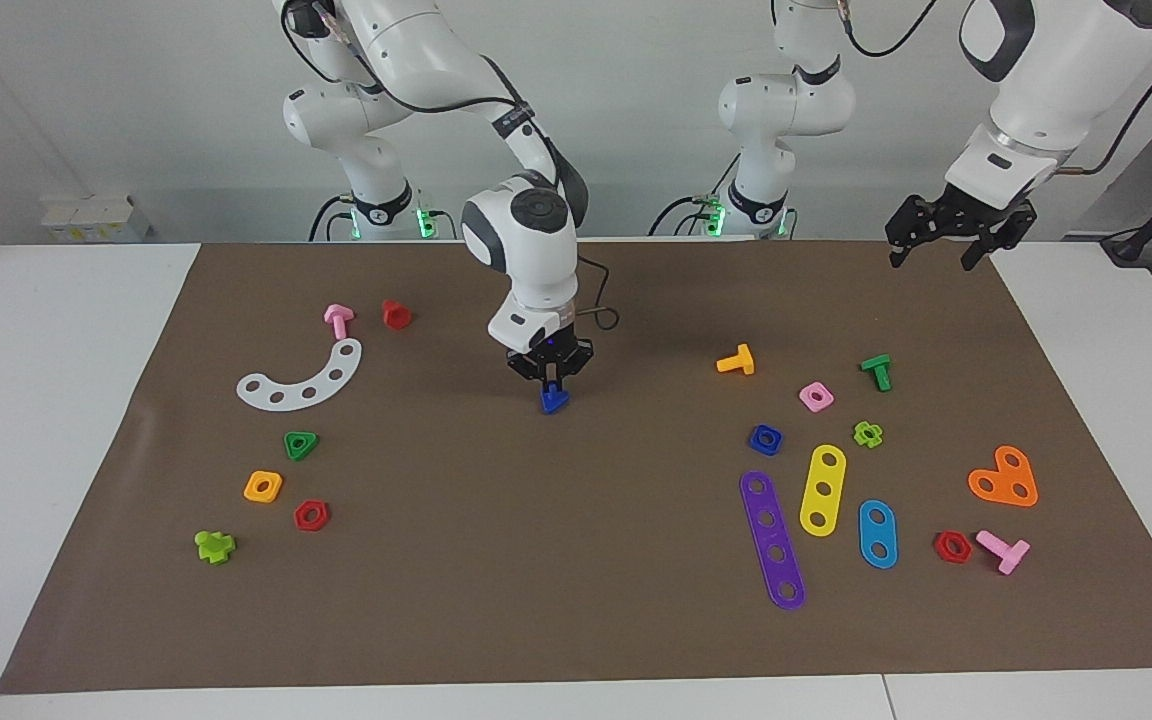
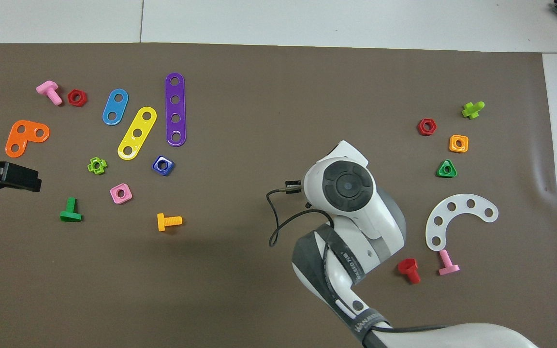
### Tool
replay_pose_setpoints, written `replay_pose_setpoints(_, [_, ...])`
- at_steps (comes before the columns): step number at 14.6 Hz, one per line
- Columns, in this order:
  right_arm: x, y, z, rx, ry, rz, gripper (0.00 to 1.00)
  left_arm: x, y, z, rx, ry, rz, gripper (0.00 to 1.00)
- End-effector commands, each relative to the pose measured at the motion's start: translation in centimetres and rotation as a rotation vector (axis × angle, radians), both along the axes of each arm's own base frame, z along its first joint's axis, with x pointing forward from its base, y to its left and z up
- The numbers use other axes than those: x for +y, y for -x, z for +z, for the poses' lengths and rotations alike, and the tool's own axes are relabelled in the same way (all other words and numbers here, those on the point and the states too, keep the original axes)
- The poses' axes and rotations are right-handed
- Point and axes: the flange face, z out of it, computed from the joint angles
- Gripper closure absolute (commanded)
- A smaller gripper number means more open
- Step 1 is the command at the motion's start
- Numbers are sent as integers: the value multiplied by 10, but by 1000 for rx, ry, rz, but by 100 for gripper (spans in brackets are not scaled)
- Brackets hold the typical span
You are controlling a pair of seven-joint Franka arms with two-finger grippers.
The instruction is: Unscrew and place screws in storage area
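Note:
My right gripper (image 1: 553, 383) points down over the middle of the brown mat and is shut on the dark-blue bolt (image 1: 554, 401), whose triangular head hangs below the fingertips, at or just above the mat. In the overhead view the right arm's wrist (image 2: 347, 186) hides both gripper and bolt. The matching blue rounded-square nut (image 1: 765, 438) lies on the mat toward the left arm's end, beside the purple strip; it also shows in the overhead view (image 2: 163, 165). My left gripper (image 1: 936, 256) waits raised and open over the mat's side edge at the left arm's end; it also shows in the overhead view (image 2: 5, 176).
Near the blue nut lie a purple strip (image 1: 772, 540), yellow strip (image 1: 822, 489), blue strip (image 1: 877, 533), orange bolt (image 1: 737, 361), pink nut (image 1: 816, 397) and green bolt (image 1: 877, 371). Toward the right arm's end lie a white curved strip (image 1: 303, 380), green triangular nut (image 1: 300, 445) and a red bolt (image 1: 395, 314).

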Motion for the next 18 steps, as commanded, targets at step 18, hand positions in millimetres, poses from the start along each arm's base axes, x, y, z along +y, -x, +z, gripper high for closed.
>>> replay_pose_setpoints(18, [-220, -41, -30, 25, 55, -26, 100, 22, -12, 2, -161, -14, -32, 0])
